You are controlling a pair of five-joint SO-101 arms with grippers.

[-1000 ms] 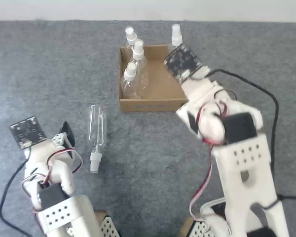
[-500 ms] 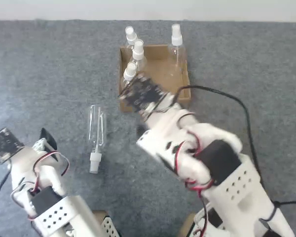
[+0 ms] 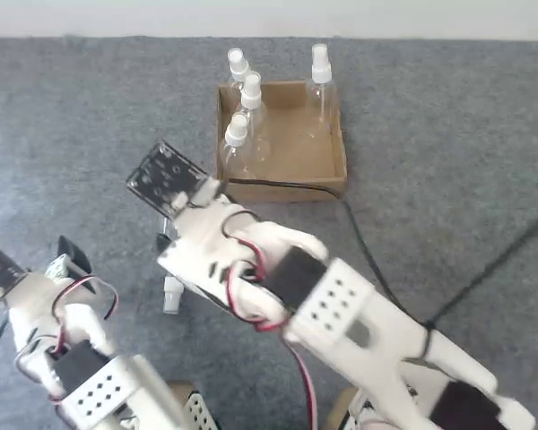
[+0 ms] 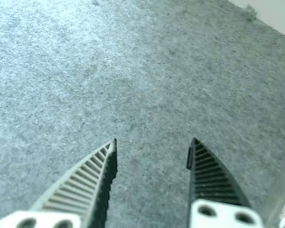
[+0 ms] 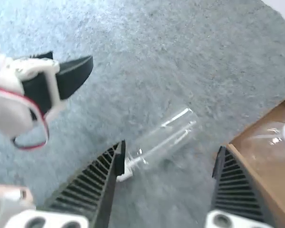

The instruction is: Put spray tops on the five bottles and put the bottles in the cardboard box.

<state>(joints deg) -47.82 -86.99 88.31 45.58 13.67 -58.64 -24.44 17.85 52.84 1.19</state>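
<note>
A clear bottle (image 5: 161, 137) with a white spray top (image 3: 172, 294) lies on the grey carpet left of the cardboard box (image 3: 296, 175). My right gripper (image 5: 171, 148) hangs open above it, one finger to each side, not touching. In the high view the right arm (image 3: 242, 260) covers most of that bottle. Several bottles with white spray tops (image 3: 250, 90) stand upright in the box. My left gripper (image 4: 154, 142) is open over bare carpet at the near left, with nothing between its fingers.
The left arm's gripper (image 5: 38, 85) sits close to the lying bottle, on its far side from the box. The box corner (image 5: 270, 156) is near the right gripper's other finger. A black cable (image 3: 359, 242) trails across the carpet right of the box.
The right arm has swung from over the box leftward, to above the lying bottle. The left arm has drawn back toward the table's near-left corner.
</note>
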